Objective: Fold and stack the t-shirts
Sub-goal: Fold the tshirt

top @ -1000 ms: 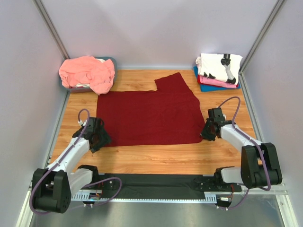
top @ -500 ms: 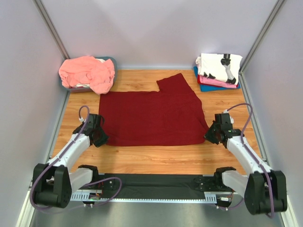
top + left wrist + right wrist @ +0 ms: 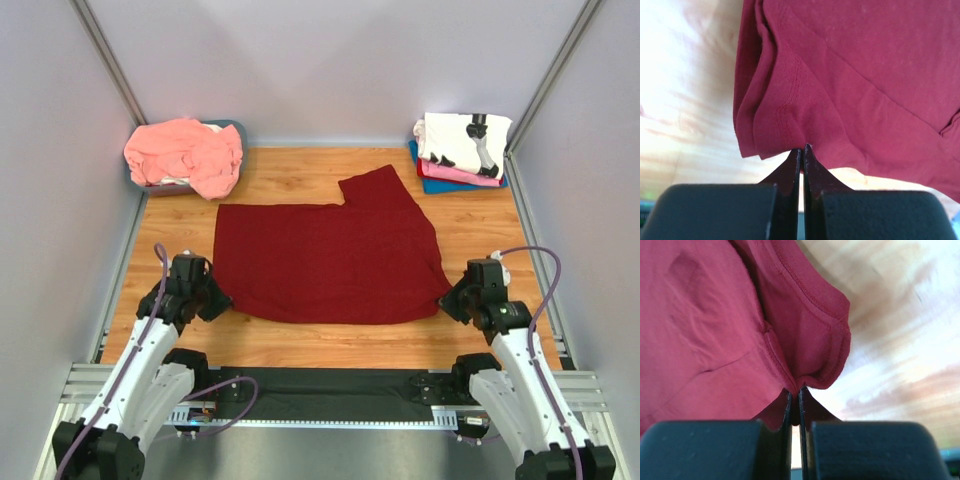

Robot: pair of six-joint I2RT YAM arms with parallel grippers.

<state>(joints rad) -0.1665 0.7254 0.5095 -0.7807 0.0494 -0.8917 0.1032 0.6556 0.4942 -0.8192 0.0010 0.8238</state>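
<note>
Left claw [image 3: 802, 150] pinched tight on the near-left corner of the dark red t-shirt [image 3: 330, 265]. In the left wrist view the hem is bunched in several layers just above the tips. Right claw [image 3: 795, 392] likewise clamped on the near-right corner, cloth doubled over at the pinch. Shirt lies spread mid-tabletop [image 3: 300, 345], one sleeve pointing to the far side. Salmon-pink t-shirt [image 3: 185, 155] heaped far left. Folded stack far right, white printed t-shirt [image 3: 460, 140] on top.

Step, as I read it: drawing the shirt flat toward the near edge before folding. To do it well, pull both corners at one pace, low over the wood, with the near hem taut between the claws. Left side looks rumpled, so a slight outward spread should smooth it.

Against a second ago: both claws sit closer to the bases, the right one further out to the side. The shirt has slid nearer, and its sleeve has shifted right.
</note>
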